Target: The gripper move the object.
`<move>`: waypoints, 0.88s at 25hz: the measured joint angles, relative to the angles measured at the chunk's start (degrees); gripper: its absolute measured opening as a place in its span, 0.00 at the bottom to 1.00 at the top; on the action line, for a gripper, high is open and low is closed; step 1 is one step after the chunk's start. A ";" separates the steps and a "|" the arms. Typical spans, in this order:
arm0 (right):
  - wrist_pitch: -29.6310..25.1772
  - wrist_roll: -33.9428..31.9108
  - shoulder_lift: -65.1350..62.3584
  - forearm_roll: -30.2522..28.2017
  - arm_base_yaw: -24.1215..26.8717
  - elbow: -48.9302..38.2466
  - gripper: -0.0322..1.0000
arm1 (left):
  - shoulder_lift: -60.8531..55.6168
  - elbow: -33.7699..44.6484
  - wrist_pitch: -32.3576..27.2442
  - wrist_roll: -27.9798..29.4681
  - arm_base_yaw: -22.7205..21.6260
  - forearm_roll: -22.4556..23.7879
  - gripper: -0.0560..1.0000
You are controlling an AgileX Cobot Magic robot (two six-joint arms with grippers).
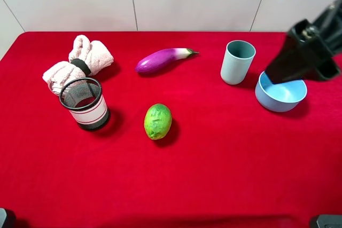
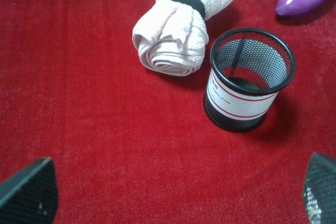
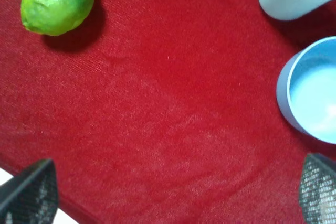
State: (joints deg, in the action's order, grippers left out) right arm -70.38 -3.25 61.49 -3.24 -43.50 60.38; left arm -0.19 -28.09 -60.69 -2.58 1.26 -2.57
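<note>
My right arm (image 1: 312,46) hangs over the blue bowl (image 1: 281,93) at the table's right, and both my claws, left (image 2: 181,195) and right (image 3: 178,195), are spread wide, holding nothing. The red cloth (image 1: 224,174) lies bare toward the near edge. The mesh cup (image 1: 84,102) stands upright at the left, close beside the rolled towel (image 1: 77,62), with the lime (image 1: 158,121) nearby.

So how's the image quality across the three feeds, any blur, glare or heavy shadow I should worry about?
Exterior high view: even light, soft shadows beside the mesh cup and lime; the right arm's gripper is close and slightly blurred. Left wrist view: mesh cup sharp, fingertips soft at the edge. Right wrist view: blue bowl a bit washed out inside, no hard glare.
</note>
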 joint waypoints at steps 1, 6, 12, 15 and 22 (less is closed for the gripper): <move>0.00 -0.18 -1.03 -0.05 0.00 -0.67 0.70 | 0.00 0.00 0.00 0.00 0.00 0.00 0.92; 0.05 -2.32 -4.92 -0.05 0.00 -4.19 0.70 | 0.00 0.00 0.00 0.00 0.00 0.00 0.92; 0.75 -4.24 -5.49 -0.05 0.08 -5.90 0.70 | 0.00 0.00 0.00 0.00 0.00 0.00 0.92; 1.50 -4.24 -5.49 0.60 2.63 -5.90 0.70 | 0.00 0.00 0.00 0.00 0.00 0.00 0.92; 2.60 -4.28 -6.90 3.76 18.60 -5.90 0.70 | 0.00 0.00 0.00 0.00 0.00 0.00 0.92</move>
State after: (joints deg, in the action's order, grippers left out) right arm -67.78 -7.54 54.59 0.52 -24.90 54.47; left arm -0.19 -28.09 -60.69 -2.58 1.26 -2.57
